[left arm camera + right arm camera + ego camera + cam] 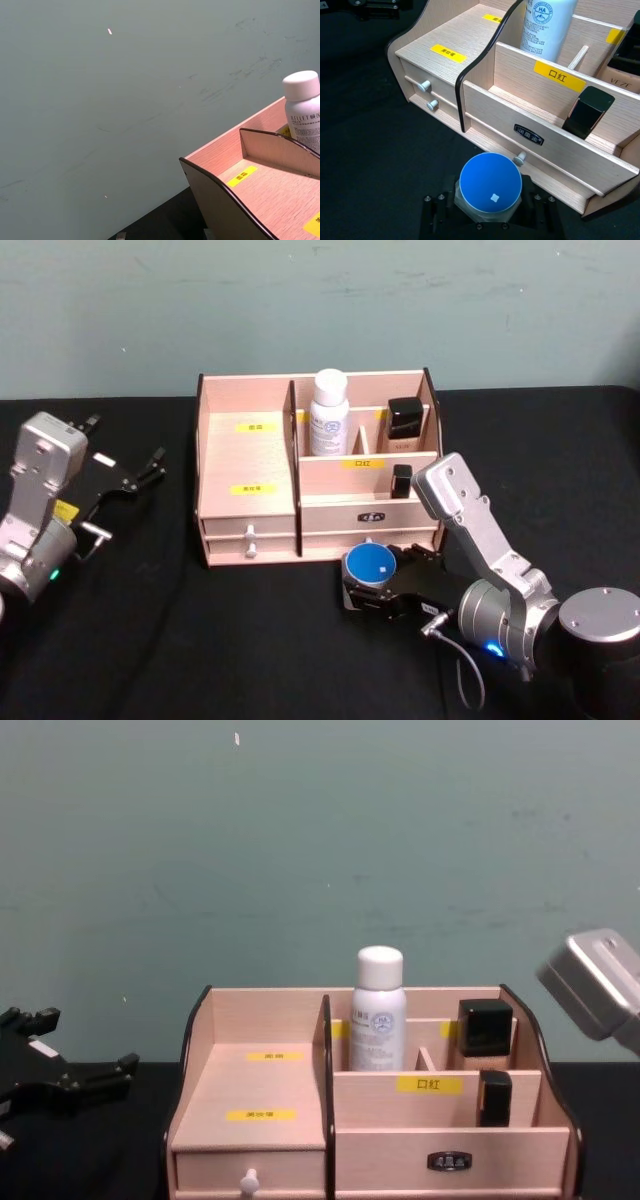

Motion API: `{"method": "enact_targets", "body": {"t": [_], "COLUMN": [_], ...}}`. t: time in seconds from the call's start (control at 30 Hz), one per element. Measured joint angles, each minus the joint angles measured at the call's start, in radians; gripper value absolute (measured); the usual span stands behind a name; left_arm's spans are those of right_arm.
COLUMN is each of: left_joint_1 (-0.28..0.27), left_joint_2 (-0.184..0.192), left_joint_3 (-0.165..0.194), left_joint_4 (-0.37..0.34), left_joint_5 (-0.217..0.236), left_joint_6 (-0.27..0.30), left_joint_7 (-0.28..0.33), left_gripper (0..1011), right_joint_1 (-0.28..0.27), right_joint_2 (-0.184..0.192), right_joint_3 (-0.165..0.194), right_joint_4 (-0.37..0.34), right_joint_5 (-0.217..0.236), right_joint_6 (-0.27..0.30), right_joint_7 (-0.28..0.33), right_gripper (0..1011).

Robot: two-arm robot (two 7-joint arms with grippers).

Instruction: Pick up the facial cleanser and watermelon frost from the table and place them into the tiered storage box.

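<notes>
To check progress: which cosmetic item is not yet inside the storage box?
The blue-lidded round jar, between the right gripper's closing fingers before the tiered storage box. The white bottle and both black items stand in compartments. Left gripper idles at left.

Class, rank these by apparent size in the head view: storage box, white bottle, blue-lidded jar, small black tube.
1. tiered storage box
2-3. white bottle and blue-lidded jar at the right gripper: alike, jar nearer camera
4. small black tube
</notes>
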Motion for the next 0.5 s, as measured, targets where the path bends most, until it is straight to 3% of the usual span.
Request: {"method": "enact_targets", "body": {"t": [0.13,0.5], "left_joint_1": [0.000,0.000], "left_joint_2": [0.000,0.000], "left_joint_3": [0.000,0.000], "left_joint_4": [0.000,0.000], "left_joint_5": [0.000,0.000], "left_joint_6": [0.000,0.000], "left_joint_7": [0.000,0.000], "left_gripper": [1001,1001], "right_joint_1": [0.000,0.000], "right_joint_2": [0.000,0.000], "right_joint_3": [0.000,0.000], "right_joint_4": [0.000,0.000], "right_joint_5": [0.001,0.001], "right_joint_6": [-0.001,-0.001], "right_joint_7": [0.000,-0.001], "right_gripper": [728,723]}}
